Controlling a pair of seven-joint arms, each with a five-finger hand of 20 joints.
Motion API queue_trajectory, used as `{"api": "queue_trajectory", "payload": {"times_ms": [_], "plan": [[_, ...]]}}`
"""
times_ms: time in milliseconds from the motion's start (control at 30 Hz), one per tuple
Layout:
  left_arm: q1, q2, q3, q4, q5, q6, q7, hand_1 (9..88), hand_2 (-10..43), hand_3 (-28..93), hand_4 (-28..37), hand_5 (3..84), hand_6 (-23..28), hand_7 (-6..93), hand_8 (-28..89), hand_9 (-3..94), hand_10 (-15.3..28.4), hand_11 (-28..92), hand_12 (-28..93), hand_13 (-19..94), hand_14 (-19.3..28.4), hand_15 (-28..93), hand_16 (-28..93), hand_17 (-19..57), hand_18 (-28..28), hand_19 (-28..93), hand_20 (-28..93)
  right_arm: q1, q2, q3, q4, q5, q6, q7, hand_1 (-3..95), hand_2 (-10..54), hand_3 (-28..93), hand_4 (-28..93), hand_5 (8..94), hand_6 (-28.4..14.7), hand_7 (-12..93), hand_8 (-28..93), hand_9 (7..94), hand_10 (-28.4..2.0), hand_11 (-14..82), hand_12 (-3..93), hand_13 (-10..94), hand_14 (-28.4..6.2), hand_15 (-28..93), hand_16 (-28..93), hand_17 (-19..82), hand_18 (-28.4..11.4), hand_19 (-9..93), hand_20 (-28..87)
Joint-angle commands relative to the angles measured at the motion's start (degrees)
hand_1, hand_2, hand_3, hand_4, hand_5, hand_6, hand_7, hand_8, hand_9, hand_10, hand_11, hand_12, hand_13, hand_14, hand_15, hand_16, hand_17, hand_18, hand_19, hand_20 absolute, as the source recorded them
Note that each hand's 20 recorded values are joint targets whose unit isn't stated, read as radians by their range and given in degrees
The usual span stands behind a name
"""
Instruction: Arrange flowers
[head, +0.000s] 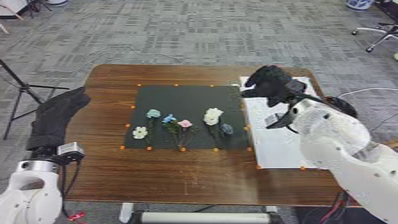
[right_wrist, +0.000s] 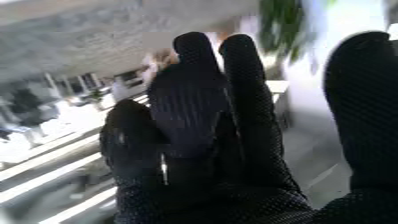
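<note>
In the head view several artificial flowers lie in a row on a black mat (head: 185, 97): a white one (head: 139, 132), a teal one (head: 154, 114), a blue one (head: 169, 119), a pink one (head: 185, 123), a larger white one (head: 212, 116) and a dark blue-grey one (head: 226, 129). My right hand (head: 270, 84) is above the white sheet, right of the mat, fingers open and holding nothing. My left hand (head: 62, 112) rests off the table's left edge, fingers straight. In the right wrist view my right hand (right_wrist: 204, 130) has its fingers extended, thumb apart.
A white sheet (head: 282, 145) lies right of the mat on the brown table (head: 178, 172). Small orange markers line the mat's edges. A black tripod (head: 25, 86) stands on the floor at the left; an office chair (head: 380, 32) is at the far right.
</note>
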Motion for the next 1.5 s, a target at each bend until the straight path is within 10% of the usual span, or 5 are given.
{"api": "queue_trajectory", "payload": {"times_ms": [33, 500, 1067, 1267, 1500], "plan": [[1.2, 0.44, -0.22, -1.42, 0.66, -0.50, 0.63, 25.7, -3.7, 70, -24.5, 52.1, -0.9, 15.9, -9, 47.4, 13.7, 20, 13, 36, 17.6, 20, 3, 2.9, 13.4, 10, 17, -17.7, -4.0, 26.5, -5.3, 31.8, 0.7, -2.4, 27.2, -3.0, 61, -11, 65.8, -2.8, 13, -7, 69.4, -16.1, 13.6, 18.2, 74, -11.7, 48, 26, 41, -19.9, 77, 44], [4.5, -1.59, 0.40, -6.28, 5.15, -2.72, 4.24, 25.6, -3.2, 70, -24.9, 52.6, -0.7, 15.9, -9, 47.8, 13.7, 20, 12, 36, 17.5, 19, 2, 3.4, 12.6, 9, 16, -33.7, -29.1, 38.3, -8.7, 49.4, -12.7, -25.1, 9.0, 3.1, 66, -13, 40.3, -2.0, 2, -5, 35.8, -15.4, 2.6, 12.0, 28, -18.4, 5, 23, 13, -17.7, 12, 25], [8.6, -4.49, -0.37, -10.44, 6.18, -3.15, 4.07, 25.1, -2.9, 71, -24.9, 52.6, -0.3, 15.5, -9, 47.9, 13.7, 20, 12, 36, 17.3, 18, 2, 3.4, 12.3, 8, 16, -43.5, -32.3, 39.8, -11.3, 45.9, -12.6, -28.7, 3.6, 4.2, 69, -16, 38.5, -1.1, 4, -6, 36.3, -14.6, 3.3, 10.9, 26, -16.5, 4, 20, 12, -17.7, 10, 22], [9.8, -5.87, -0.45, -11.99, 5.74, -1.53, 4.39, 25.2, -2.7, 70, -25.2, 52.7, -0.2, 15.2, -9, 47.9, 13.7, 20, 13, 36, 17.3, 18, 3, 3.3, 12.7, 10, 17, -43.7, -32.2, 38.6, -11.1, 45.7, -9.7, -30.6, 4.2, 4.1, 70, -16, 41.8, -1.3, 5, -6, 39.0, -14.6, 4.1, 11.3, 28, -16.1, 5, 20, 14, -17.2, 10, 23], [10.4, -5.55, 2.33, -13.43, 3.39, 7.40, 7.41, 26.2, 4.4, 70, -27.6, 55.1, 0.8, 16.7, -9, 51.5, 14.7, 22, 12, 38, 18.0, 22, 2, 4.1, 14.0, 17, 20, -44.0, -31.7, 37.8, -11.3, 46.5, -7.9, -30.0, 5.0, 3.8, 71, -16, 46.4, -1.2, 7, -6, 42.2, -14.6, 4.8, 11.9, 31, -16.3, 7, 19, 16, -18.3, 10, 24]]}}
